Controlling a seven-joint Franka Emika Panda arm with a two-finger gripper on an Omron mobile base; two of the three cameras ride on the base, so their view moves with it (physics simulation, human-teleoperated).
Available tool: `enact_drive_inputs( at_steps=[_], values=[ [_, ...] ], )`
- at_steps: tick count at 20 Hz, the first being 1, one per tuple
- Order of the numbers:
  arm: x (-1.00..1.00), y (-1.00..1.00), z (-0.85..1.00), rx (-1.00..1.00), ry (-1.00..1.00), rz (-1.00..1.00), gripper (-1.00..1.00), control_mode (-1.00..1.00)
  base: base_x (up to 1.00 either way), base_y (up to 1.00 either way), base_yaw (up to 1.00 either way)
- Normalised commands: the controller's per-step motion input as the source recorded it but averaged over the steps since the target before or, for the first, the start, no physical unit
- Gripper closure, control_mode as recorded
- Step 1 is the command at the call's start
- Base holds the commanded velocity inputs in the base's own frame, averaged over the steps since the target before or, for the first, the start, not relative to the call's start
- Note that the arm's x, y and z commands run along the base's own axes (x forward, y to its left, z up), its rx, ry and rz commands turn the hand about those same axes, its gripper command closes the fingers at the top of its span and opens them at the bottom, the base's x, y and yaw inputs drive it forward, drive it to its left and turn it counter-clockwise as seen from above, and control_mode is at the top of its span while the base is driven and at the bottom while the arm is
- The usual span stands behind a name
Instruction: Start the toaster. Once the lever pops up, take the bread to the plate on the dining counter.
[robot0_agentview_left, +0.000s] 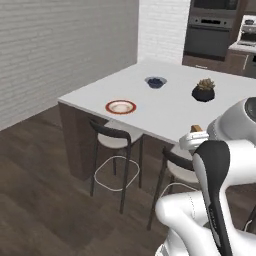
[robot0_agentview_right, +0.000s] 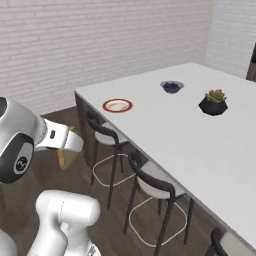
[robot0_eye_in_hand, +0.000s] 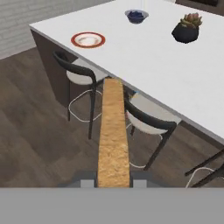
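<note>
The bread (robot0_eye_in_hand: 113, 135) sits edge-on between the jaws, which are clenched on its lower end; the slice projects forward from the gripper (robot0_eye_in_hand: 113, 181) over the wood floor, short of the counter (robot0_eye_in_hand: 144, 65). The plate (robot0_eye_in_hand: 88, 40), red-rimmed with a pale centre, lies near the counter's near-left corner, well apart from the slice. Farther along the counter stand a small bowl of blue berries (robot0_eye_in_hand: 136, 16) and a dark potted plant (robot0_eye_in_hand: 186, 29). Two dark-framed stools (robot0_eye_in_hand: 83, 78) are tucked under the counter edge, between the robot and the plate. The step in hand appears to be the carry to the plate. To do it well, keep the slice above the counter edge and the stool backs during the approach, bring it over the plate's centre rather than its rim, then tilt the hand so the slice comes down flat before release. A release made too high or edge-on would likely let the slice tip off the plate.
</note>
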Motion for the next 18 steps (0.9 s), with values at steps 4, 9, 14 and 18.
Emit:
enact_drive_inputs(
  at_steps=[4,9,14,18],
  values=[
    [0.0,0.0,0.0,0.0,0.0,0.0,1.0,1.0,1.0,1.0,-0.3],
    [0.0,0.0,0.0,0.0,0.0,0.0,1.0,1.0,1.0,1.0,-0.39],
    [0.0,0.0,0.0,0.0,0.0,0.0,1.0,1.0,1.0,1.0,-0.42],
    [0.0,0.0,0.0,0.0,0.0,0.0,1.0,1.0,1.0,0.93,-0.33]
  ],
)
